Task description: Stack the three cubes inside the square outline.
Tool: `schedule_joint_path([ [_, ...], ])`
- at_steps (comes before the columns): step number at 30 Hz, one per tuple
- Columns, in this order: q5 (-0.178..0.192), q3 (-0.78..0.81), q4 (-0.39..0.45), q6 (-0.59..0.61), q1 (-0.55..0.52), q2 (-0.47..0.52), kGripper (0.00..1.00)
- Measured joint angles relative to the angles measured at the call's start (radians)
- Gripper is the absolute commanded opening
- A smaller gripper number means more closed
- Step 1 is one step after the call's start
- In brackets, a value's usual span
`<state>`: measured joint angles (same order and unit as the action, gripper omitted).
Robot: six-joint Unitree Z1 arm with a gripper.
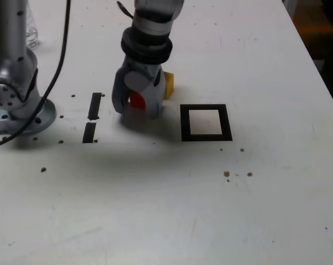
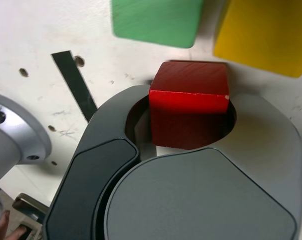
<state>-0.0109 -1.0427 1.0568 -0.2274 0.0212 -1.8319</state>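
Grey fingers (image 1: 137, 110) are closed around the red cube (image 1: 136, 100), which sits between them down at the worktop (image 1: 155, 210); whether it has left the surface cannot be told. In the wrist view the red cube (image 2: 189, 102) fills the gap between the jaws, with the green cube (image 2: 156, 20) and the yellow cube (image 2: 266, 32) lying just beyond it, apart from each other. From outside, only the yellow cube (image 1: 169, 85) shows behind the gripper; the green one is hidden. The square outline (image 1: 205, 122), near the gripper on the exterior view's right, holds nothing, so no cube is yet placed and all three remain to be stacked. The arm reaches steeply down from above, its wrist pointing at the worktop, with two short black tape strips (image 1: 92, 117) on the exterior view's left.
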Motion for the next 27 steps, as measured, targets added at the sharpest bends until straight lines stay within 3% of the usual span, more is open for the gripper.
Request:
schedule_joint_path([
  [7,-0.019,-0.001,0.059,0.016,-0.005,0.065,0.22],
  [14,-0.051,-0.041,0.068,0.059,-0.061,0.090,0.22],
  [21,-0.078,-0.133,0.083,0.107,-0.122,0.062,0.22],
  [27,-0.079,-0.240,0.104,0.162,-0.169,0.001,0.22],
])
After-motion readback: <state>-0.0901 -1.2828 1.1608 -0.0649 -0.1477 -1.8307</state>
